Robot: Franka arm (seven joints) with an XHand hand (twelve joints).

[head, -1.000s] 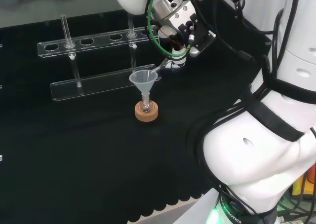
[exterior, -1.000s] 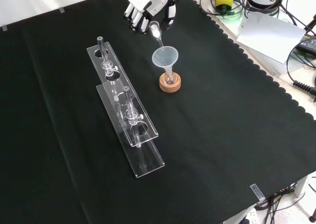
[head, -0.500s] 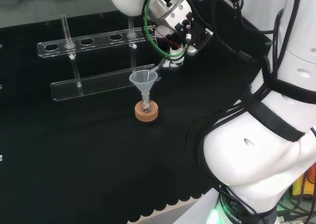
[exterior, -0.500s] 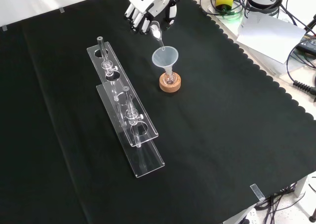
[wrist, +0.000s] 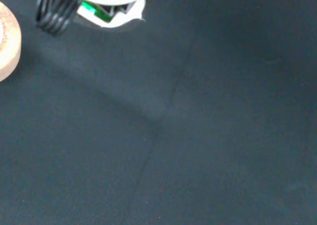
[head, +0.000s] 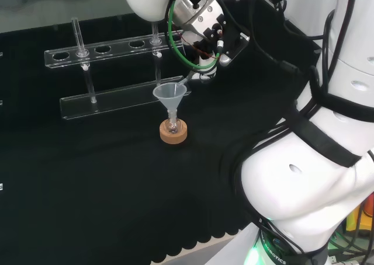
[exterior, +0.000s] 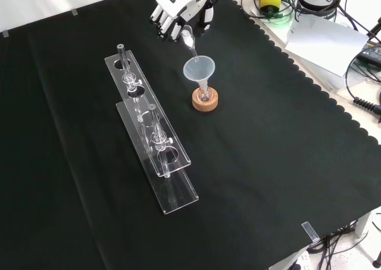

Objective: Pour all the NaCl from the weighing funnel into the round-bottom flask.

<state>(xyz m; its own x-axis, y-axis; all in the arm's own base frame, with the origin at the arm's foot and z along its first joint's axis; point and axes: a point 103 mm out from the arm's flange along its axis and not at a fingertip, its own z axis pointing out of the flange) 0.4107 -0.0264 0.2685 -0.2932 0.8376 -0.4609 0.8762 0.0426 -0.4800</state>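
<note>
A small round-bottom flask stands in a cork ring near the middle of the cloth, with a clear conical funnel in its neck. The same funnel and cork ring appear in the head view. The hand hovers just behind the funnel, fingers curled round a clear weighing funnel tilted down, its spout over the conical funnel's rim. In the head view the hand is up and right of the funnel. An edge of the cork ring lies in the wrist view.
A clear acrylic test-tube rack with no tubes in it stands left of the flask in the front view, and behind it in the head view. The cloth's scalloped edge runs along the right; cables and paper lie beyond.
The hand has turned and lifted slightly in the head view, tipping the weighing funnel a little steeper. The flask, funnel and rack have not moved.
</note>
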